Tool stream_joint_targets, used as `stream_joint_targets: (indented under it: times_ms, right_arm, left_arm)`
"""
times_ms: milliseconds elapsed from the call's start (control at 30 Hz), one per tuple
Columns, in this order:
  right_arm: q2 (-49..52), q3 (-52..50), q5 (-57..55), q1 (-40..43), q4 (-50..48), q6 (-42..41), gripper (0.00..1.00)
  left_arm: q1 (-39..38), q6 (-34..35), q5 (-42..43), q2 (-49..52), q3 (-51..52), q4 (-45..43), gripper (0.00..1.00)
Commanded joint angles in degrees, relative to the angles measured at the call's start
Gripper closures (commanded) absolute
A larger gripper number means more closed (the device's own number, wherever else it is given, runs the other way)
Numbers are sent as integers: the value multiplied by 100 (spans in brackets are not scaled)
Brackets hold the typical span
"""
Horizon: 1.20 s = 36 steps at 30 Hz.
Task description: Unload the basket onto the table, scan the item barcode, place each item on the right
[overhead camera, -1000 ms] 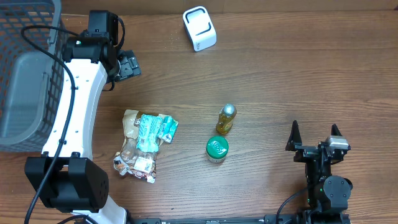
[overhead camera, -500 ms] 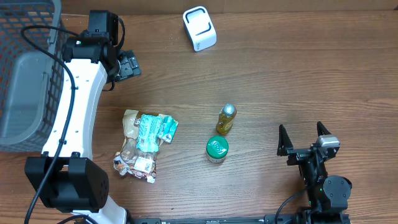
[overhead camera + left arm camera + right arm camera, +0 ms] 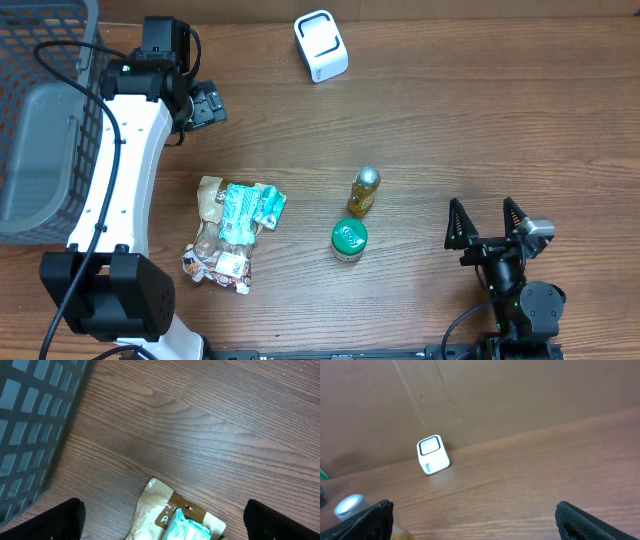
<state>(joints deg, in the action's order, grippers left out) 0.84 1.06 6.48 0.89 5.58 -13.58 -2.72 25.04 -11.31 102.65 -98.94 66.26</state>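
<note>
Bottle (image 3: 364, 190) stands well left of the right arm's spread fingers (image 3: 455, 225)

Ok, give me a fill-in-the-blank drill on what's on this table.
The jar beside the bottle has a ___ lid.
The scanner at the far edge is ___.
The left gripper and right gripper both stand ___, holding nothing.
The grey basket sits on the robot's ___ side.
Missing: green; white; open; left.
</note>
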Motion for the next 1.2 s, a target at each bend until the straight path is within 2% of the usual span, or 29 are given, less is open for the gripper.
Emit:
stream_joint_targets:
  times_ms: [0,200,333,467,667,767,967,1067,1167]
  right_arm:
    - [-68,304,94,33,114,-448,0]
    - [-2,1182,92,33,588,-455,0]
    - [422,1961,94,33,789,-623,0]
    - [1180,2896,142,31,1034,-728,0]
    - [3018,5064,848,31,2006,-745,0]
    - [3908,6269,1132,31,2911,-745,0]
    - [5744,8819,1156,31,5530,-717,0]
    - [6511,9709,1025,31,6605,-721,0]
    - [7090,10196,826,31,7283,-726,0]
  left_arm:
    - [4,-83,44,-74,-52,11,0]
    - [4,-83,44,-74,-52,11,0]
    - [4,-83,44,-76,-52,11,0]
    - [4,-83,44,-74,-52,11,0]
    - [4,-83,42,-74,-52,11,0]
    - [4,-83,44,-74,-52,11,0]
    - [4,-83,44,-74,-52,11,1]
    - [4,-83,42,-74,-52,11,0]
    - [4,-83,42,-74,-52,11,0]
